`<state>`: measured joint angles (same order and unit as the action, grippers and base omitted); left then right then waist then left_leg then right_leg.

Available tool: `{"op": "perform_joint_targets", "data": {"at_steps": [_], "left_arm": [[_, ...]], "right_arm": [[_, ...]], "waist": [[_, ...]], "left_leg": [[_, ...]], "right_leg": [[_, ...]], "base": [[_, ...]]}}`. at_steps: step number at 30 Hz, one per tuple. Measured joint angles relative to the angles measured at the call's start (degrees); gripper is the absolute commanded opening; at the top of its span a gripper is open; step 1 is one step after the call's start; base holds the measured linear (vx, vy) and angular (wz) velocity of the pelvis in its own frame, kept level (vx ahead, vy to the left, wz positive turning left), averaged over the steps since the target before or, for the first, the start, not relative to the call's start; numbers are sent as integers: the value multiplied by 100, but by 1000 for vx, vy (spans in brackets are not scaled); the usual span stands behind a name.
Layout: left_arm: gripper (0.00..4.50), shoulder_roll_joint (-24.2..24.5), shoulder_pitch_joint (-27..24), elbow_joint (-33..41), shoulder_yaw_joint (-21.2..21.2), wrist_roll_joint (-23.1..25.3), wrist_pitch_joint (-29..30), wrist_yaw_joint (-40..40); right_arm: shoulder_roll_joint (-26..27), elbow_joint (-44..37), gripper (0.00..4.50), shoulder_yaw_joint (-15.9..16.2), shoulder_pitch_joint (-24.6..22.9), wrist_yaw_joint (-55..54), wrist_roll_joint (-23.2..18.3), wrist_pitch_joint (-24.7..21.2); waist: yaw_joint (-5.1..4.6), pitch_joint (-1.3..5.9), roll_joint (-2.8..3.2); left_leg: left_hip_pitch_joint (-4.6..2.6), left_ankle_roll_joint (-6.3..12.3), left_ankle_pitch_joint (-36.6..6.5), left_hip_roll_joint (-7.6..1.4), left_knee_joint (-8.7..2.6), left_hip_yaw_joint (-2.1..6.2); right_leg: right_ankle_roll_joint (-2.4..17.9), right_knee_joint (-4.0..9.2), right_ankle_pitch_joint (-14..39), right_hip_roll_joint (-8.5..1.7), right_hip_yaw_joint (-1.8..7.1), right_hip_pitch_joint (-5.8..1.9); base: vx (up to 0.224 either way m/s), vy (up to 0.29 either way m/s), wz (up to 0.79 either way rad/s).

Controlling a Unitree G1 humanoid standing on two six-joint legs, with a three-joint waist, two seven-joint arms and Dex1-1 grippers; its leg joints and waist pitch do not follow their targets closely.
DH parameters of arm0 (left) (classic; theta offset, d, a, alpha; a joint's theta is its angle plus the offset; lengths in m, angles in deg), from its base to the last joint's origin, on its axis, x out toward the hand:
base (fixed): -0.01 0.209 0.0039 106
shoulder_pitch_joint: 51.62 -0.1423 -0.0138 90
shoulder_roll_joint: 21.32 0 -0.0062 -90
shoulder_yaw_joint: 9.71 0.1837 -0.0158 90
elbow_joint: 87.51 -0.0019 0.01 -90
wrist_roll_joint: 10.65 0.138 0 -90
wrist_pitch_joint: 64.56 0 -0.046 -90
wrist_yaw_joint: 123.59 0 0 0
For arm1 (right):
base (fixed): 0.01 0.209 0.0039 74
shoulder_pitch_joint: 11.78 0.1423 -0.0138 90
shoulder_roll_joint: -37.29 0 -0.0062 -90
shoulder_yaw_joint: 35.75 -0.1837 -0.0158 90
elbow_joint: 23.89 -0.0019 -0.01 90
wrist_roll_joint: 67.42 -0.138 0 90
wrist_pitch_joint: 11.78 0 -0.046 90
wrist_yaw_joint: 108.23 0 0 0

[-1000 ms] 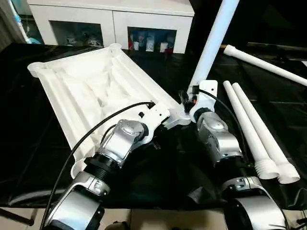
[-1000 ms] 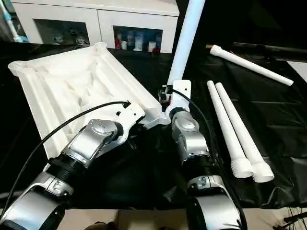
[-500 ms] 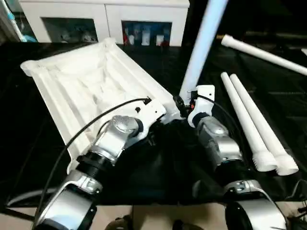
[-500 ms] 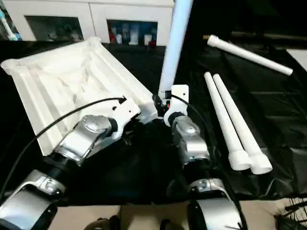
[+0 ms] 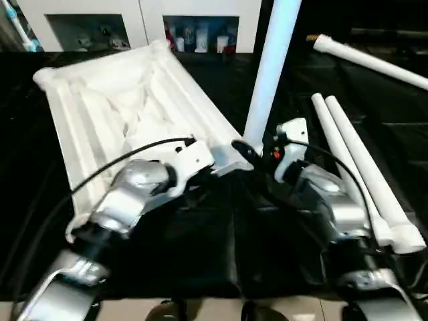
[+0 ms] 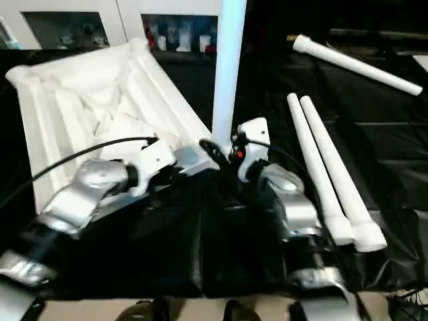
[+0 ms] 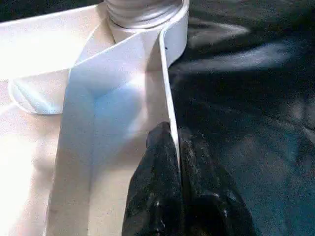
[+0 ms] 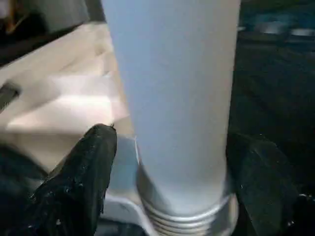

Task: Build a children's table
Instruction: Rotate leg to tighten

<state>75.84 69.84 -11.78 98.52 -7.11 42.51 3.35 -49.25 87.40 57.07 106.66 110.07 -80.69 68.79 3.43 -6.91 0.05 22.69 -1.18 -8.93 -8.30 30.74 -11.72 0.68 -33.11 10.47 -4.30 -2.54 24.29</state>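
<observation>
A white cabinet (image 5: 144, 20) stands behind the black-covered table (image 5: 221, 241).

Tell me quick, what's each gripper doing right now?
Left gripper: shut on the table top's edge wall.
Right gripper: open, one finger on each side of the upright leg, not gripping it.

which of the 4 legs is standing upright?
The leg in the tabletop's near corner socket, between the right gripper's fingers. The other three lie flat on the black cloth: a pair to the right, one farther back.
</observation>
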Motion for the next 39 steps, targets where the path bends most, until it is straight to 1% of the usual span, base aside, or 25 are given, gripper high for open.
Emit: {"op": "perform_joint_targets", "data": {"at_steps": [1,3,6,10,11,13,18,21,24,30,31,33,35,36,38,39], "left_arm": [[0,134,-105,127,-10,-80,-82,-196],[0,332,-263,289,-13,-182,-243,-528],[0,414,-353,387,-7,-267,-283,-791],[0,537,-514,533,67,-378,-334,-1111],[0,551,-533,533,68,-383,-337,-1134],[0,571,-572,536,67,-386,-353,-1170],[0,613,-594,535,67,-387,-394,-1253],[0,622,-594,535,67,-387,-425,-1290],[0,631,-593,525,66,-386,-450,-1288],[0,636,-586,495,60,-386,-459,-1284],[0,638,-586,494,60,-386,-459,-1285],[0,638,-586,495,60,-386,-460,-1287],[0,638,-586,495,60,-386,-460,-1288],[0,640,-586,495,60,-386,-460,-1288],[0,647,-586,493,60,-386,-461,-1303],[0,647,-586,487,60,-386,-468,-1304]], "right_arm": [[-185,-135,365,122,-106,301,4,15],[-477,-300,365,310,-267,853,1,16],[-613,-342,365,444,-323,1238,-3,38],[-820,-450,365,604,-414,1715,-1,210],[-852,-453,365,637,-417,1777,-1,233],[-888,-455,365,674,-419,1899,-1,264],[-1043,-485,365,785,-419,2135,64,378],[-1071,-484,365,785,-419,2207,72,435],[-1121,-483,365,807,-418,2241,167,517],[-1132,-426,365,883,-419,2291,201,573],[-1132,-411,348,893,-425,2295,219,593],[-1131,-380,348,894,-429,2301,243,614],[-1129,-330,325,894,-429,2305,244,617],[-1128,-310,325,894,-429,2305,243,617],[-1127,-308,303,891,-429,2302,243,617],[-1124,-307,303,891,-429,2302,243,616]], "waist": [[8,0,1],[13,0,1],[5,0,2],[-9,-2,-1],[-22,-3,-4],[-38,-4,-4],[-30,-2,-7],[-23,-2,-5],[-9,-1,-5],[-22,-1,-5],[-23,-1,-5],[-27,-1,-5],[-26,-1,-5],[-26,-1,-5],[-17,-1,-5],[-16,-1,-5]], "left_leg": [[20,20,-12,-4,18,4],[38,27,-16,-9,42,8],[43,29,-22,-11,94,7],[32,27,-23,-11,162,4],[30,-2,-40,-12,169,4],[21,-1,-39,-15,179,4],[15,0,-38,-19,193,4],[17,4,-36,-21,194,4],[18,32,-18,-24,196,4],[18,33,-18,-29,213,4],[19,33,-18,-29,215,4],[20,33,-18,-30,219,4],[21,33,-18,-30,223,4],[21,33,-18,-30,224,4],[21,33,-18,-32,226,4],[21,33,-18,-32,230,4]], "right_leg": [[-2,-6,7,1,-5,11],[-2,-14,8,1,-10,20],[0,-41,9,-3,-3,19],[16,-87,-1,-10,15,1],[23,-94,-7,-9,18,-1],[34,-94,-23,-10,16,-12],[34,-96,-33,-10,14,-26],[33,-96,-33,-10,12,-26],[33,-102,-33,-9,5,-25],[33,-111,-33,-9,3,-28],[33,-111,-33,-9,4,-28],[33,-112,-33,-9,4,-28],[33,-116,-33,-9,4,-28],[33,-118,-33,-9,4,-27],[33,-123,-33,-9,3,-27],[33,-125,-33,-9,3,-27]], "base": [[0,0,0],[0,0,0],[0,0,0],[-46,10,0],[-58,8,-1],[-29,4,0],[0,0,0],[0,0,0],[0,0,0],[0,0,0],[0,0,0],[0,0,0],[0,0,0],[0,0,0],[0,0,0],[0,0,0]]}}
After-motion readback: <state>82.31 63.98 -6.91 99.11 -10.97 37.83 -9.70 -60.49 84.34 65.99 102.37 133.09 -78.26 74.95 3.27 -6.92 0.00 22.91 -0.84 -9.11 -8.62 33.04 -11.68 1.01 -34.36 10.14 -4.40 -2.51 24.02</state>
